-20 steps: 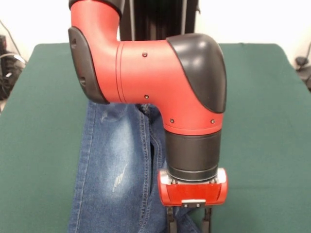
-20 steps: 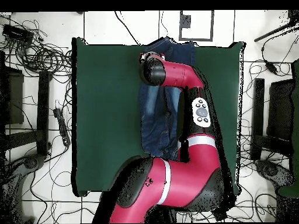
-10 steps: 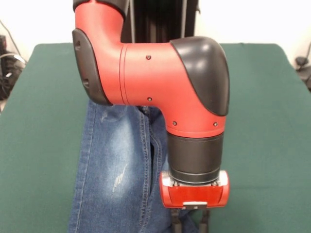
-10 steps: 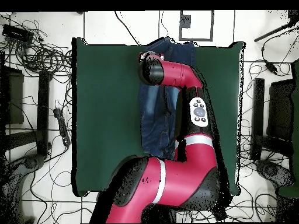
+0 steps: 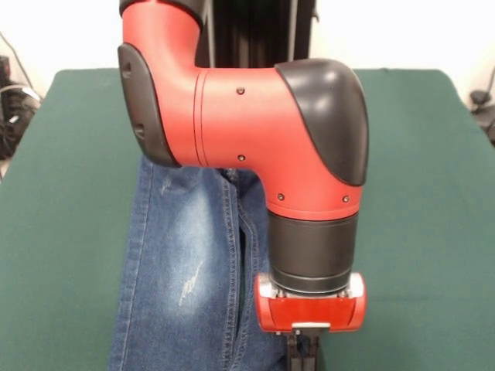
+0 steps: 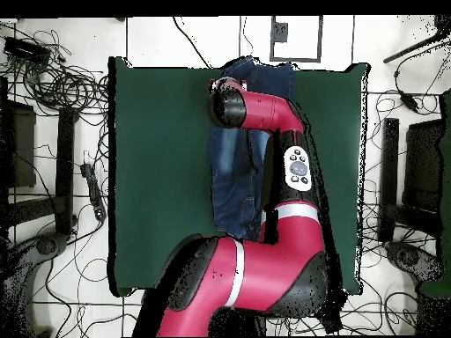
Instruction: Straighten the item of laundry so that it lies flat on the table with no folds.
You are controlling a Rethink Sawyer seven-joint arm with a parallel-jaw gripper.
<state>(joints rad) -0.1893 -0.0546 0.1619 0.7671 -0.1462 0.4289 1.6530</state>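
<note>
One pair of jeans (image 5: 186,263) lay lengthwise on the green surface (image 5: 69,193), roughly down its middle, with one end running off the near edge in the front view. In the overhead view the cloth at that same edge looked bunched and darker, so a fold was likely there — the arm hid much of it.

The gripper (image 5: 302,352) hung low over the jeans at the bottom of the front view, at the outer edge of the leg that lay under the arm. Only the upper part of the jaws showed, close together; whether they pinched denim or were simply pressed shut, I could not tell, since their tips fell below the frame.

Judged from this, the risk lay in the pull. If the jaws caught only a thin pinch of cloth, it could slip free. If they caught both layers there, a drag would carry the whole garment along rather than spread it — or tip more of it over the edge, where its own weight might take it off the surface.
</note>
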